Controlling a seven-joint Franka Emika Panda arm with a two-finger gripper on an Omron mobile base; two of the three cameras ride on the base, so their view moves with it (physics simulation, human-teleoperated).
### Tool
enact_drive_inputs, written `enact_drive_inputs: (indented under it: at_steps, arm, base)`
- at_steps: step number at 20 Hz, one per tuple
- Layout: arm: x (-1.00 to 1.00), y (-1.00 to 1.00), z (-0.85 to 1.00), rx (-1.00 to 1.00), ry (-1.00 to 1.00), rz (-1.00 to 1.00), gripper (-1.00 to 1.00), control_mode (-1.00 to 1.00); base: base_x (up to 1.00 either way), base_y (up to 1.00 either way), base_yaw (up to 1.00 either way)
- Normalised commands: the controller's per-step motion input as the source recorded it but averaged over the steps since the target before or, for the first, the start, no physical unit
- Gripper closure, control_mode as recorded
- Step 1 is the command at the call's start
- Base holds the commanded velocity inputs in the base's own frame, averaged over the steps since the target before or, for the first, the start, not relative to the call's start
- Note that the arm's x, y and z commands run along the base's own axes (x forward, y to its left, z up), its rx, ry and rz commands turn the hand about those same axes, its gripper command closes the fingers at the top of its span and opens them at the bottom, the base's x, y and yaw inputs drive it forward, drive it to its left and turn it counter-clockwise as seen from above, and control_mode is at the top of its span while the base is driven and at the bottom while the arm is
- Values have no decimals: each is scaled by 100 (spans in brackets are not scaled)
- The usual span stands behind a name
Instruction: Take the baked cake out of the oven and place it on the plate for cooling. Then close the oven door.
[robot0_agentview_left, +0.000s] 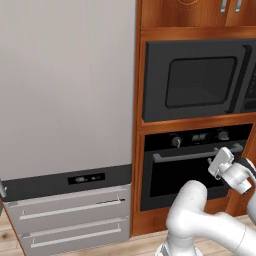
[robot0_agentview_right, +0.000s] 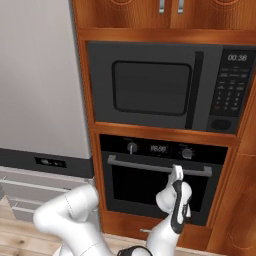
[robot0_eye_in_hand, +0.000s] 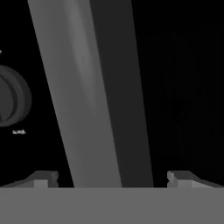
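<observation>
The black oven (robot0_agentview_left: 165, 142) sits in the wooden cabinet under the microwave. Its oven door (robot0_agentview_left: 175, 182) (robot0_agentview_right: 145, 190) is shut, so the cake is hidden behind it. The plate is out of view. My gripper (robot0_agentview_left: 214, 161) (robot0_agentview_right: 176, 172) is at the right part of the door's silver bar handle (robot0_agentview_left: 180, 155) (robot0_agentview_right: 140, 165). In the hand view the handle (robot0_eye_in_hand: 87, 109) runs steeply between my two fingertips, and the gripper (robot0_eye_in_hand: 113, 177) stands open around it without squeezing it. A round oven knob (robot0_eye_in_hand: 13, 103) shows to the left.
The black microwave (robot0_agentview_left: 195, 80) (robot0_agentview_right: 155, 87) is built in above the oven. A tall grey fridge (robot0_agentview_left: 65, 100) with two drawers (robot0_agentview_left: 70, 215) stands to the left. Wooden cabinet panels (robot0_agentview_right: 235, 200) flank the oven on the right, above a wooden floor.
</observation>
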Motion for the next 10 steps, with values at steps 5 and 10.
enact_drive_inputs:
  at_steps: [5,10]
  arm:
    - [21,0,-6,0,0,0,-100,-100]
    - [19,0,-11,0,0,0,-100,-100]
  base:
    - [0,0,0]
    - [0,0,0]
